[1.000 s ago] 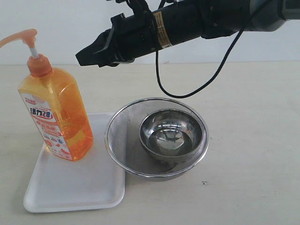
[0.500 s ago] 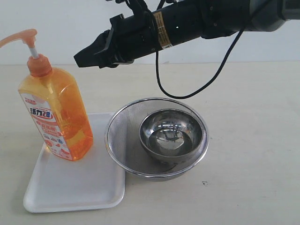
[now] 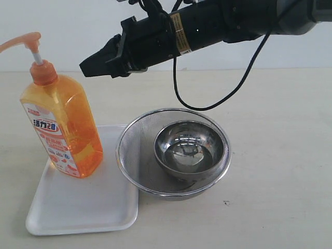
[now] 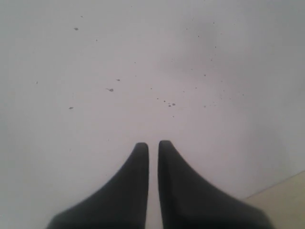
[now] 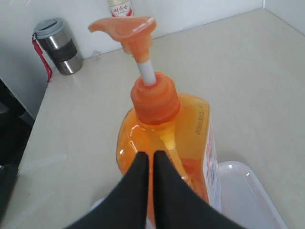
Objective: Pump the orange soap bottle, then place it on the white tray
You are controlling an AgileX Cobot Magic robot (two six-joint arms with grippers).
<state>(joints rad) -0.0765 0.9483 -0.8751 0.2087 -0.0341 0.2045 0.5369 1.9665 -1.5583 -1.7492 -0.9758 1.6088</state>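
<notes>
My right end effector [image 3: 86, 67] hung in the upper left of the exterior frame, its two black fingers pressed together and carrying nothing. It sat in the air to the right of the pump head, apart from it. In the right wrist picture the closed tips [image 5: 148, 155] pointed at the shoulder of the orange soap bottle [image 5: 164, 126], just under the collar. I could not tell from that picture whether they touched the plastic.

My left end effector [image 4: 153, 145] showed only against a pale speckled wall [image 4: 143, 62]. Its fingers were drawn together with the thinnest slit between them, and nothing was in them.

The orange soap bottle [image 3: 63, 129] stood at the left of the exterior frame on the far left part of the white tray [image 3: 83, 207]. Its white stem was raised and its spout reached towards the left edge.

Just right of the tray, and overlapping its right rim, sat a round mesh strainer [image 3: 129, 142] with a steel bowl [image 3: 190, 150] inside it. A black cable [image 3: 205, 107] looped down from the arm above the strainer. All of it rested on the beige worktop [image 3: 280, 129].

In the upper left of the right wrist picture a steel flask [image 5: 58, 45] stood by the wall.
</notes>
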